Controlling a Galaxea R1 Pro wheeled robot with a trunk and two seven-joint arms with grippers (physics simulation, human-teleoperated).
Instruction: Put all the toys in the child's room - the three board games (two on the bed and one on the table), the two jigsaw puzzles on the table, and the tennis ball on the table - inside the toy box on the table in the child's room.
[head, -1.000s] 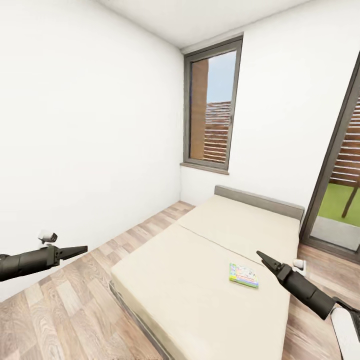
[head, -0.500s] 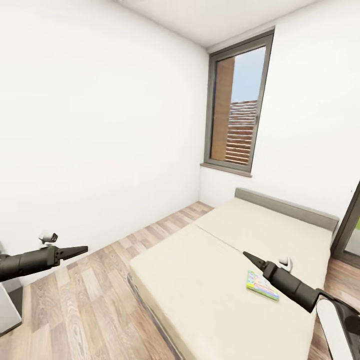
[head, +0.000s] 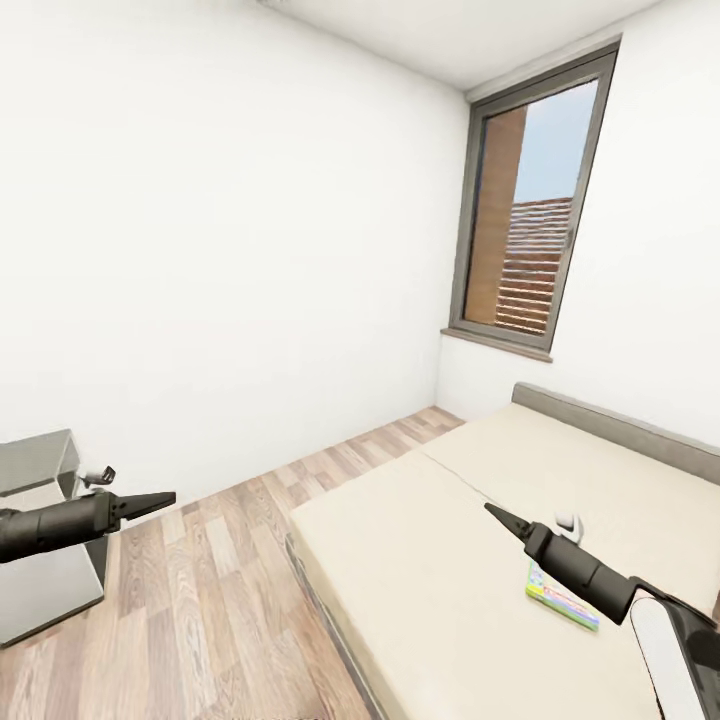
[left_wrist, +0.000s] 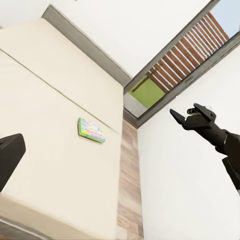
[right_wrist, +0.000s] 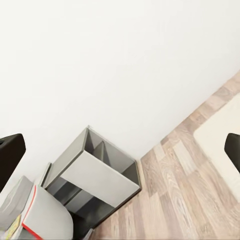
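One board game, a flat box with a green edge and a colourful print, lies on the beige bed near its right side; the left wrist view shows the same board game. My right gripper hovers above the bed just left of the box, open and empty, its fingers wide apart. Over the wood floor left of the bed, my left gripper hangs open and empty. The table, toy box, jigsaw puzzles and tennis ball are out of view.
A grey open shelf unit stands against the white wall at the left; the right wrist view shows that shelf unit too. Wood-plank floor runs between it and the bed. A tall grey-framed window sits above the grey headboard.
The camera has turned left: bed, window and game box slid right in the picture and the grey shelf unit came into view. The box still lies in the same place on the bed.
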